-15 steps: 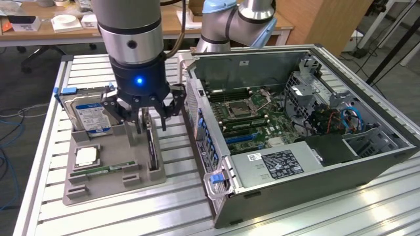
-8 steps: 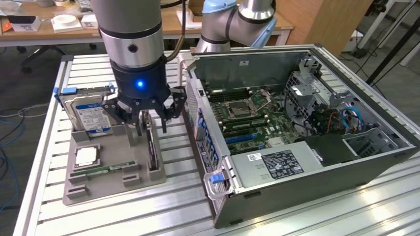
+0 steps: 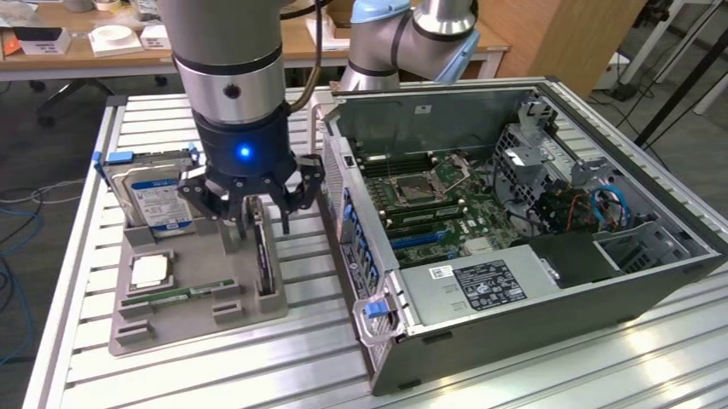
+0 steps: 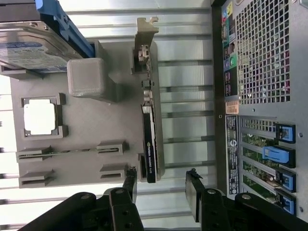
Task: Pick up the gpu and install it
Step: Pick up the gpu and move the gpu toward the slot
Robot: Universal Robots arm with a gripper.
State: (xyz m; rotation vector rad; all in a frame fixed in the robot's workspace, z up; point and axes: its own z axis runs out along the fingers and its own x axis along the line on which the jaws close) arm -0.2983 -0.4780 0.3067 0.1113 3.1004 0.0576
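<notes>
The gpu (image 3: pixel 264 256) stands on its long edge in a slot of the grey holder tray (image 3: pixel 210 328), a thin dark card. In the wrist view the gpu (image 4: pixel 150 134) shows its black cooler side and its silver end bracket (image 4: pixel 144 36). My gripper (image 3: pixel 264 223) hangs open just above the card's far end, one finger on each side of its line and apart from it. In the wrist view the gripper (image 4: pixel 161 177) has its black fingertips (image 4: pixel 131 177) straddling the card's near end, and nothing is held.
On the tray (image 4: pixel 103 122) there are also a hard drive (image 3: pixel 153 192) in a blue bracket, a CPU (image 3: pixel 150 271) and a memory stick (image 3: pixel 176 294). The open computer case (image 3: pixel 637 264) lies at the exterior view's right, motherboard (image 3: pixel 432 204) exposed. Its rear panel (image 4: pixel 260 96) is close beside the tray.
</notes>
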